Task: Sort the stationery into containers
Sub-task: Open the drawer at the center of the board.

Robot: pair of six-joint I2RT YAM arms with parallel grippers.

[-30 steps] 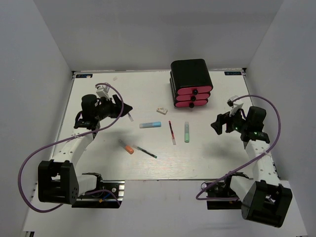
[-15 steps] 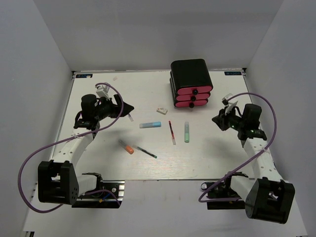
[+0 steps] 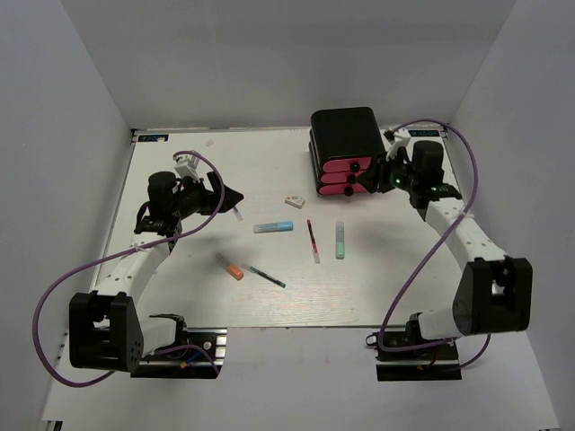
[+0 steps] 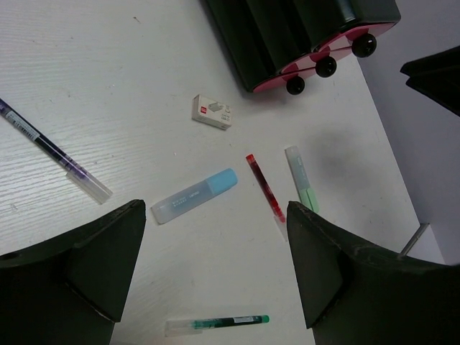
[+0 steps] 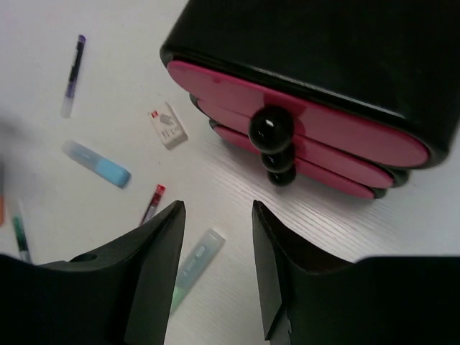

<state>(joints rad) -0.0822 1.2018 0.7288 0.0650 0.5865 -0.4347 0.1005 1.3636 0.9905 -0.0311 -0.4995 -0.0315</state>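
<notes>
1. Currently I am reading the right gripper (image 5: 217,215) as fingers apart and empty; the left gripper (image 4: 215,223) likewise.
2. The drawers (image 5: 338,140) are sitting shut in the black case (image 3: 346,133), their knobs (image 5: 269,128) stacked just ahead of the right fingers.
3. The right arm is hovering nearer the case; the blue marker (image 3: 273,227) and red pen (image 3: 312,241) are lying loose on the table (image 3: 180,296), front-left of it.
</notes>
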